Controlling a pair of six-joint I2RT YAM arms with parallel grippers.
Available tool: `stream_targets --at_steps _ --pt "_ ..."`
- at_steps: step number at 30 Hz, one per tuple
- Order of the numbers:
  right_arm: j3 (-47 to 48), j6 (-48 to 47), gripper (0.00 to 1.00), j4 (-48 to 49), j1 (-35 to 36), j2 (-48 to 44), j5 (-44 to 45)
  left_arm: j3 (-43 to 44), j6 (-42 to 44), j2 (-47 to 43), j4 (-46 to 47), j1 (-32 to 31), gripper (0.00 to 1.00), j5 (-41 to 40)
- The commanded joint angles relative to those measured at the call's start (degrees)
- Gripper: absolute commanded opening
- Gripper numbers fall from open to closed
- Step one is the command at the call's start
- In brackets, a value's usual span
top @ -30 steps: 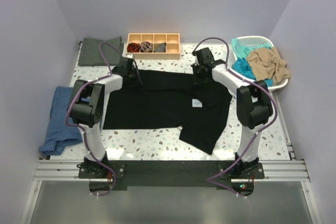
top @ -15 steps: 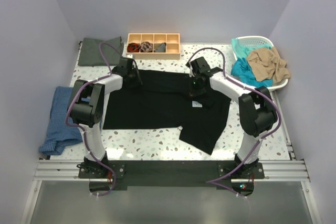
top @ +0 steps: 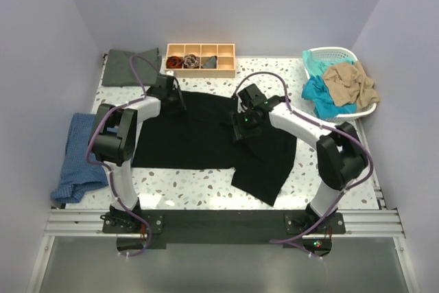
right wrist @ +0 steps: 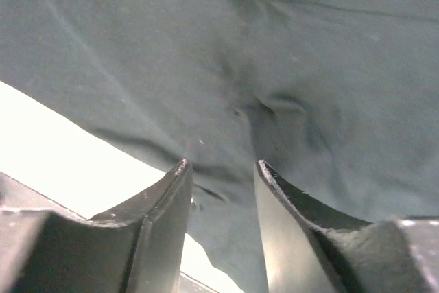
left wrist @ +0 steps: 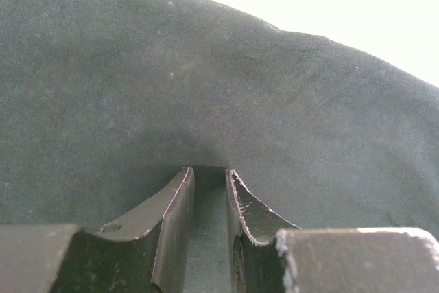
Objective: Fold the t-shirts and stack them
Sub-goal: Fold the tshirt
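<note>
Now the right side is folded in.
Right jaws, swung to mid-frame, have released the black t-shirt [top: 195, 142], spread centre-frame on the counter [top: 192, 186]; left jaws stay part open on its upper-left area.

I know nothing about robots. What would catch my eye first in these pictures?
A large black fabric t-shirt spread across the middle of the speckled white table stands out first: the left pincer rests part open on its upper-left area, and the right pincer stands open over its middle. At the far right, a white plastic laundry basket holds a crumpled teal shirt and a crumpled tan shirt.
</note>
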Motion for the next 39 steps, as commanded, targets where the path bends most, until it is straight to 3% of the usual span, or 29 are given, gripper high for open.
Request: stream_targets --at_steps 1,6,11,18,29,33,39 --pt "0.27 -0.13 0.52 -3.2 -0.4 -8.01 9.95 1.65 -0.05 1.27 -0.69 -0.23 0.3 0.44" --pt "-2.01 -0.4 0.59 -0.06 -2.77 -10.66 22.62 1.13 0.04 0.04 -0.7 -0.23 0.3 -0.53" --pt "-1.67 -1.01 0.6 6.89 -11.89 -4.35 18.95 -0.19 1.0 -2.86 2.64 -0.23 0.31 -2.02" --pt "4.13 -1.37 0.58 11.55 -16.48 9.1 17.97 0.51 1.71 -1.2 2.39 1.17 0.31 -5.01" --pt "18.09 1.1 0.57 5.23 -27.82 23.95 24.3 -0.9 1.97 0.03 -1.66 2.05 0.31 -9.49" --pt "22.93 -0.39 0.57 4.0 -29.23 26.95 22.02 -0.63 2.06 1.26 -2.19 2.14 0.31 -10.19" --pt "24.44 -4.17 0.66 9.96 -29.32 24.07 8.42 -0.9 3.73 -1.18 3.5 2.05 0.31 -4.41"
